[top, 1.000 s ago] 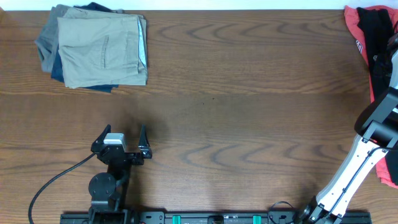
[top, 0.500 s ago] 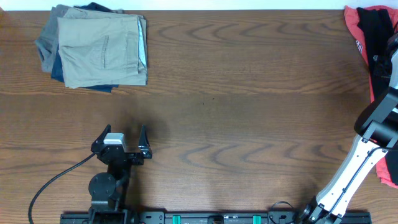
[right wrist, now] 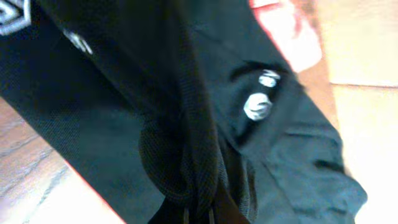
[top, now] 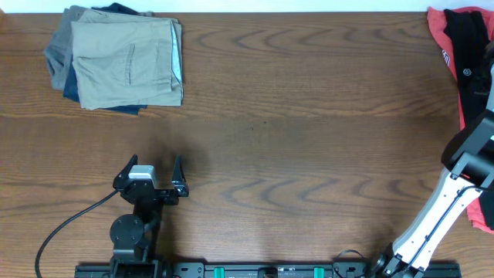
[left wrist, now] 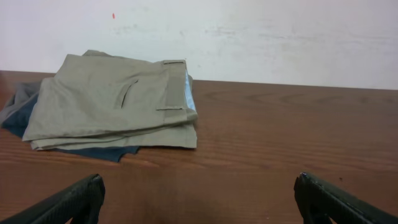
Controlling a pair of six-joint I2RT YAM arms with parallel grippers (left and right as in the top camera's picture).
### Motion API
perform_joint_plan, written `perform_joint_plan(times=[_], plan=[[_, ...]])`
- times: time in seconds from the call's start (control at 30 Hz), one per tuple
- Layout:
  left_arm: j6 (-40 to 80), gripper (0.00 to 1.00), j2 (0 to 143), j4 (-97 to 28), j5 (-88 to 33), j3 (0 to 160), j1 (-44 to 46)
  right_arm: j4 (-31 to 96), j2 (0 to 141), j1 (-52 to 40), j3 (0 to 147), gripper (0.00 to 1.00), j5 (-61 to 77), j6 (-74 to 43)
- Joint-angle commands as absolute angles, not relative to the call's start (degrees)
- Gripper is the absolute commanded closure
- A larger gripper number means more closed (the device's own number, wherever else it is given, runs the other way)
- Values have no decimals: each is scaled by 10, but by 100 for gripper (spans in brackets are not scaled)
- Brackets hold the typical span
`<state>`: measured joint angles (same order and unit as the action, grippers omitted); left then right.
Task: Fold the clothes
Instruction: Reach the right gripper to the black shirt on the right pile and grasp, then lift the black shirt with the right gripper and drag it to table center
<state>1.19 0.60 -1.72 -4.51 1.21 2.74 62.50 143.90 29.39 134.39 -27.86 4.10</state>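
The clothes, a black soft garment (top: 469, 46), lie on a red shirt at the table's far right edge. In the right wrist view the black fabric (right wrist: 124, 112) fills the frame, with a small white round logo (right wrist: 256, 106). My right gripper (right wrist: 198, 211) is shut on a bunched fold of it. From overhead both arms show, and the right one's fingers are out of view past the edge. My left gripper (top: 152, 168) is held well above the table at the near left, open wide (left wrist: 199, 196) with nothing between its fingers.
A stack of folded tan, grey and blue trousers (top: 123, 62) sits at the far left corner, straight ahead of the left gripper (left wrist: 112, 102). The red shirt (top: 444, 31) shows beside and under the black garment (right wrist: 283, 31). A cable (top: 69, 224) trails from the left arm.
My right gripper has closed onto a fold of the black garment, and the fabric near it has shifted slightly. The left arm has not moved.
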Motion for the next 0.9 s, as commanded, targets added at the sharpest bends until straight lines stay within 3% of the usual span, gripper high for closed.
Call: perform_joint_plan(times=[0.0, 0.47, 0.87], plan=[[4, 2, 3, -36, -53, 2, 29, 628, 1363, 283, 1349, 99, -302, -19], [4, 2, 3, -36, -53, 2, 29, 565, 1175, 190, 1349, 99, -243, -28], [4, 2, 3, -36, -53, 2, 29, 525, 1166, -74, 1349, 99, -93, -27]])
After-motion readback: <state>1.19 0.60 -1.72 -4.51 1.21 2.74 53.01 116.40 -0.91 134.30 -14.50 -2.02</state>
